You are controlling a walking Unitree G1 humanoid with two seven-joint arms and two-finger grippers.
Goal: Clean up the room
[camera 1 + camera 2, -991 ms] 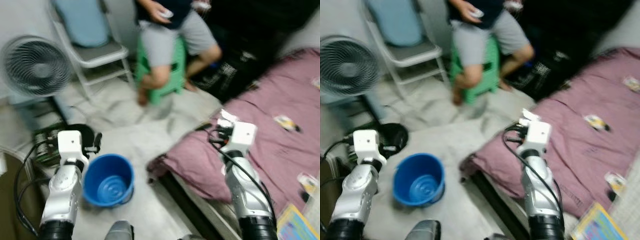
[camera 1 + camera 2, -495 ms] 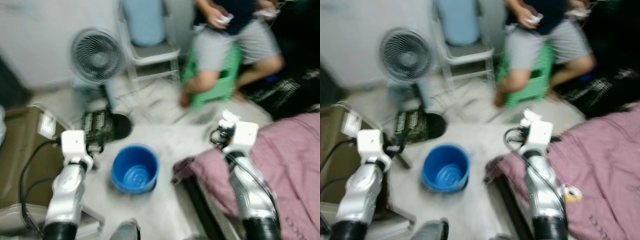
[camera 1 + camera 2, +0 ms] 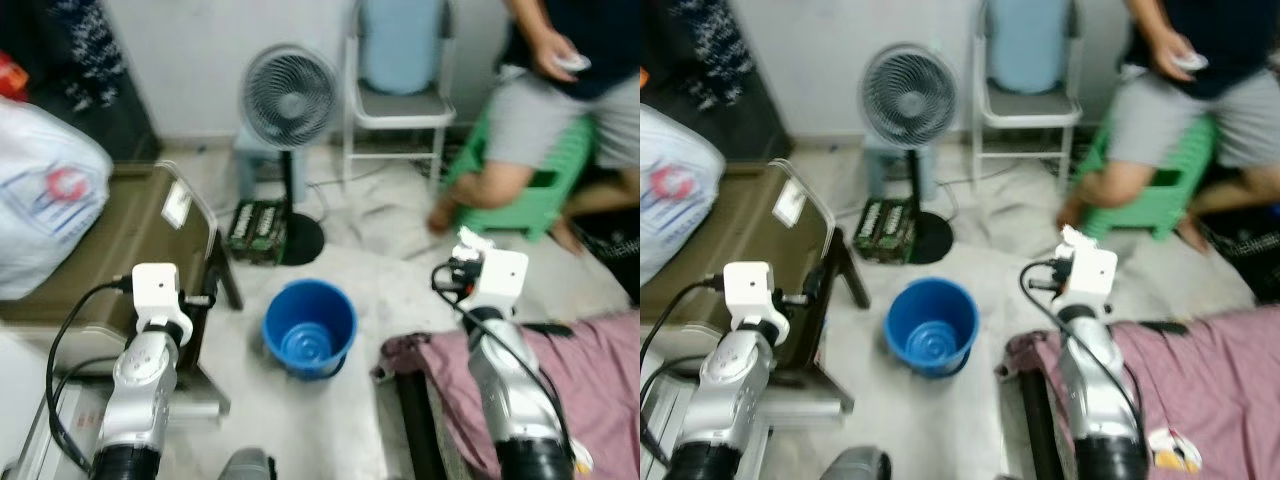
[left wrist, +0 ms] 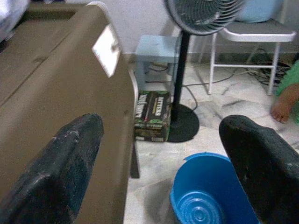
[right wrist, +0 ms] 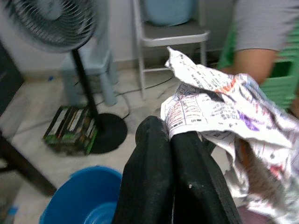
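A crumpled printed paper wrapper [image 5: 224, 116], creased and glossy, is pinched between the clenched black fingers [image 5: 154, 186] of the right gripper [image 5: 170, 140], held above the floor beside the mauve bedcover [image 3: 590, 370]. Between the arms stands a round blue plastic bucket [image 3: 309, 327] with a ribbed bottom. The left gripper [image 4: 163, 163] hangs with fingers spread, near a brown, possibly plastic, folding table [image 3: 110, 250]. Behind are a pedestal fan [image 3: 290, 100] and a seated person [image 3: 560, 110].

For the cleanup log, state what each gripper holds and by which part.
The right gripper pinches a crumpled printed paper wrapper by its lower edge. The left gripper is open and holds nothing.
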